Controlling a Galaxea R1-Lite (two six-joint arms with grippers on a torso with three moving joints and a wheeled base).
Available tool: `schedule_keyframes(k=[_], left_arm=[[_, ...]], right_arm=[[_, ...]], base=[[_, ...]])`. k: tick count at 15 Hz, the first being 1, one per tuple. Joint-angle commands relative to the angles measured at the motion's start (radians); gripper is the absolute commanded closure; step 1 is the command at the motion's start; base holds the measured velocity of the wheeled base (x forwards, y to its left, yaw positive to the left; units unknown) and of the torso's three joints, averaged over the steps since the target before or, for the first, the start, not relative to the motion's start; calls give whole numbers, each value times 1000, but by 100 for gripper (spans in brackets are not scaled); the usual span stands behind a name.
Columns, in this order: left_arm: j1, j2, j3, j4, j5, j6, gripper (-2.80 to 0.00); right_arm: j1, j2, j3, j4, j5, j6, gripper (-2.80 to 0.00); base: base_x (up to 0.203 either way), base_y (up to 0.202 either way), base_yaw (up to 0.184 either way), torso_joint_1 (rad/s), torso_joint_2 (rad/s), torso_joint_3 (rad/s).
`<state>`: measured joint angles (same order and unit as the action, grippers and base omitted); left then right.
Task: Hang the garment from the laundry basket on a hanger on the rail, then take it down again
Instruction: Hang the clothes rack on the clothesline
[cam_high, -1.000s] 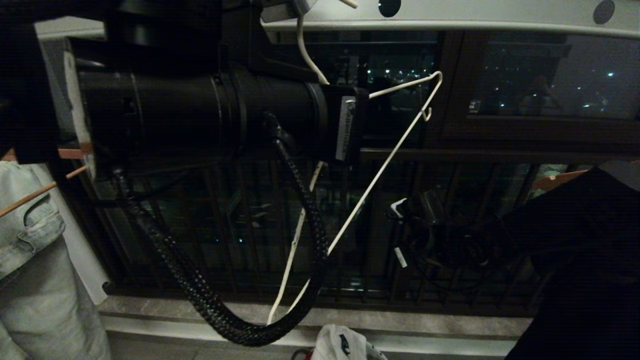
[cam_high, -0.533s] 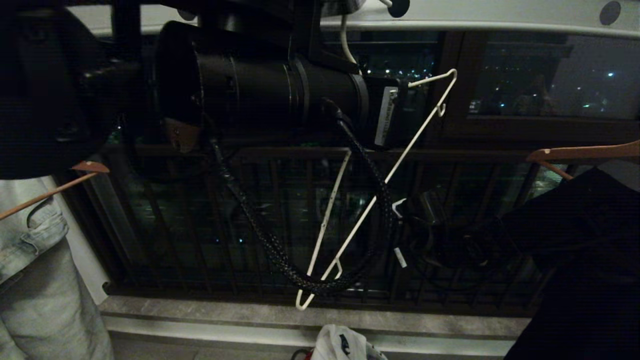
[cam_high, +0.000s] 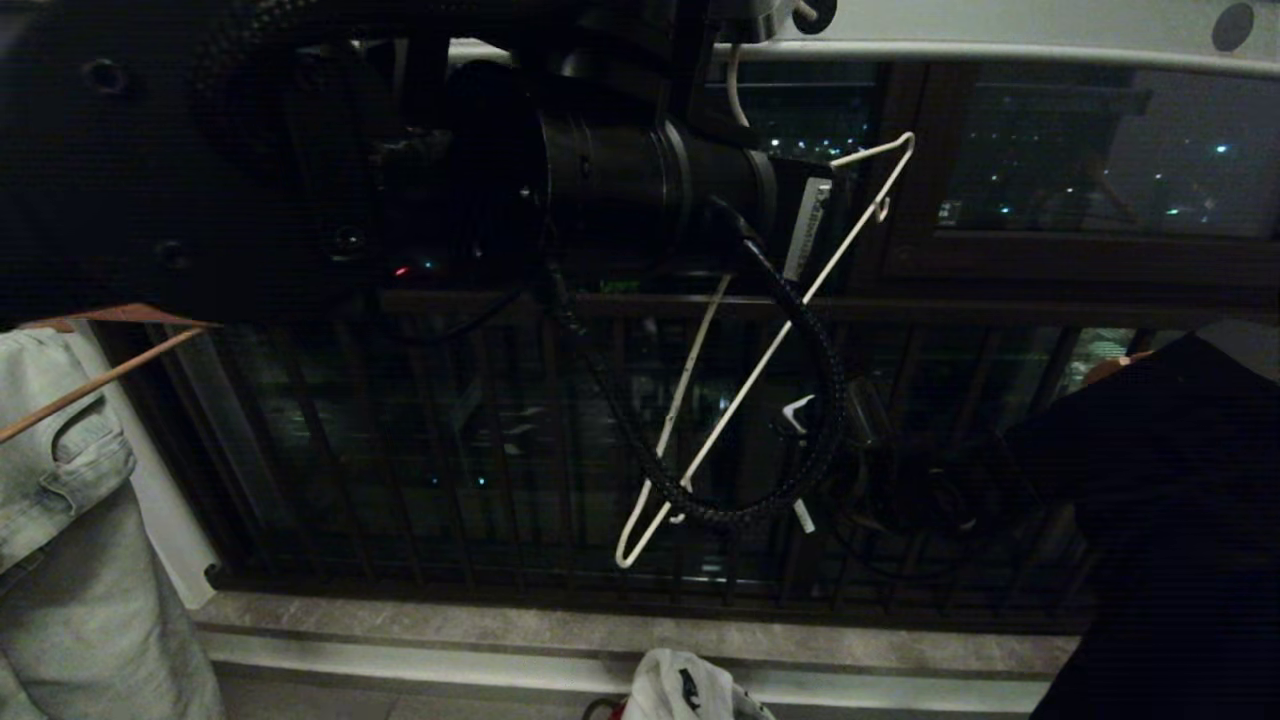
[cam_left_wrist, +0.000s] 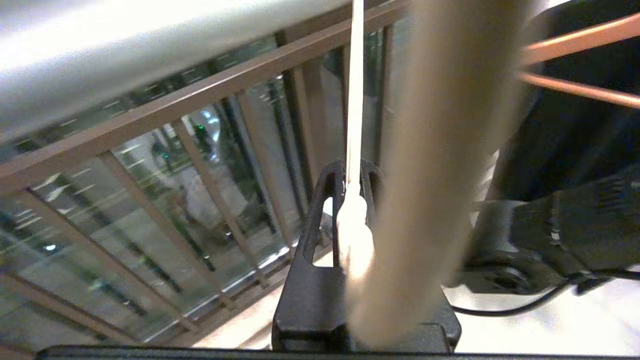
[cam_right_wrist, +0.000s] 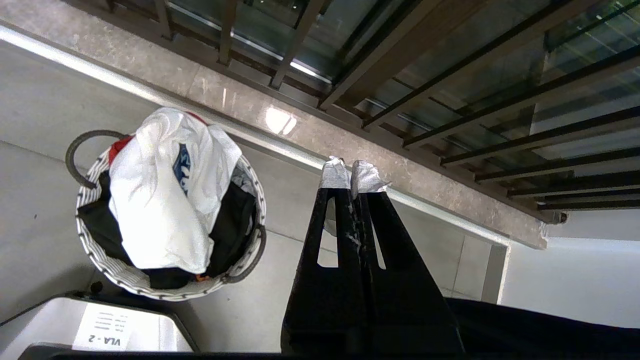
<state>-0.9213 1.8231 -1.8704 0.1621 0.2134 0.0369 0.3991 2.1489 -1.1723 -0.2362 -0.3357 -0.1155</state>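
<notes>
**My left pincer holds the hanger; the shirt is still far below**

The garment (cam_right_wrist: 165, 190) lies bunched up in the laundry basket (cam_right_wrist: 95, 260) on the floor. The white shirt is on top, blue print showing. In my head view it peeks in at the very bottom, well below everything else.

My right pincer (cam_right_wrist: 354, 175) is the nearer one. It hangs above the floor just beside the basket, squeezed shut on nothing.

My left pincer (cam_left_wrist: 350, 200) is high up, close under the rail (cam_high: 1000, 30). It is clamped on the hanger (cam_high: 760, 360) near its neck. The hanger's long side slants down and toward my left, away from the pincer. I cannot tell if its hook touches the rail.

I think the shirt has to come up to the hanger, or the hanger down to it.
</notes>
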Motion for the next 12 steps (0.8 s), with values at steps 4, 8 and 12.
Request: schedule_keyframes(k=[4,8,12], left_arm=[[21,51,-65,66,4,40,0],[29,51,-65,70,11,43,0],[42,44,-65,68,11,42,-280]], right_arm=[[0,12,0,-3,-2,-1,0],[0,15,0,-2,-2,-1,0],[0,16,0,-2,-2,-1,0]], base=[[0,0,0,0,0,0],[0,0,0,0,0,0],[0,0,0,0,0,0]])
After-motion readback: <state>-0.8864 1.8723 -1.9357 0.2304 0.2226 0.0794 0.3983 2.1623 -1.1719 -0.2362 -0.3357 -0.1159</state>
